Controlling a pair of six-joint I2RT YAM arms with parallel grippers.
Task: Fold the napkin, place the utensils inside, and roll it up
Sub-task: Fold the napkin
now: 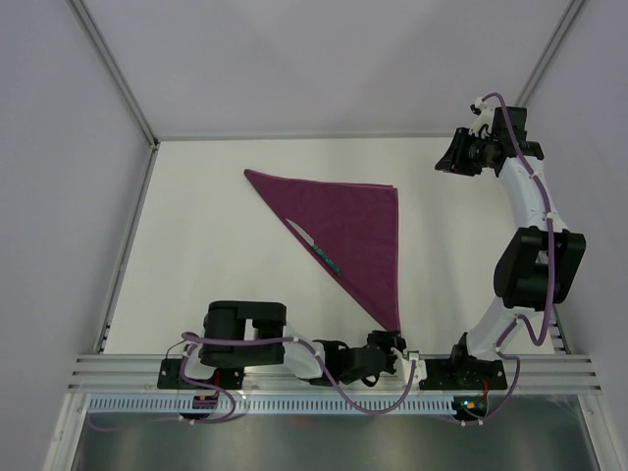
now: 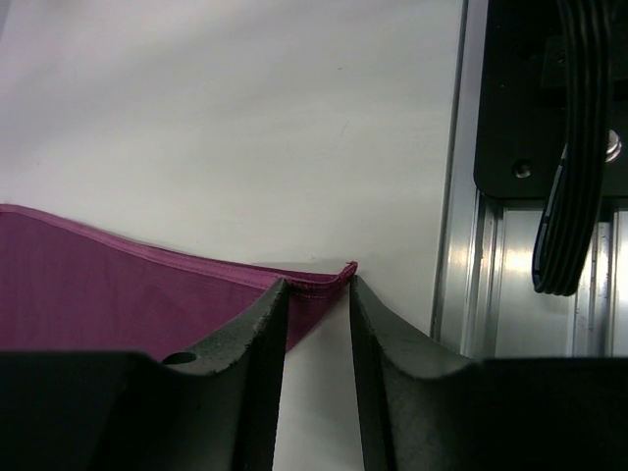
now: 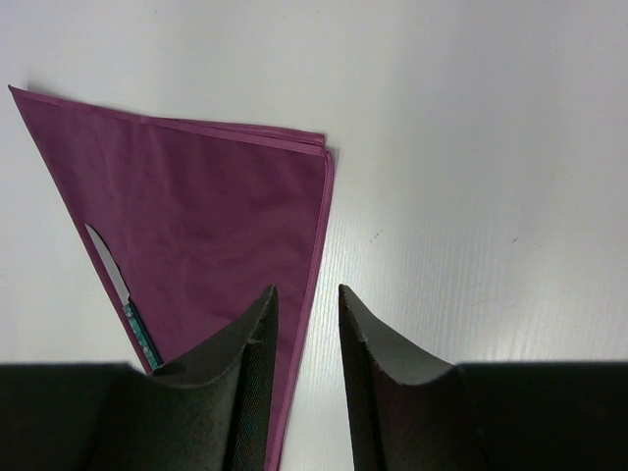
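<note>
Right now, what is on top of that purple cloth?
Only a knife, lying along the long folded edge of the napkin. Anything between its layers, and the table beneath, is hidden.

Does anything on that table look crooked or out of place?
Only the knife: it lies along the folded long edge of the napkin, blade on top of the cloth, not inside. Otherwise the triangle looks neat.

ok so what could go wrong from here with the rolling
1. The left tool straddles only the near corner tip of the napkin, so a pinch may miss or catch just one layer.
2. The knife lies loose right along the long edge; tugging the cloth could slide it off.
3. The right tool is off the cloth, so nothing pins the far side.
</note>
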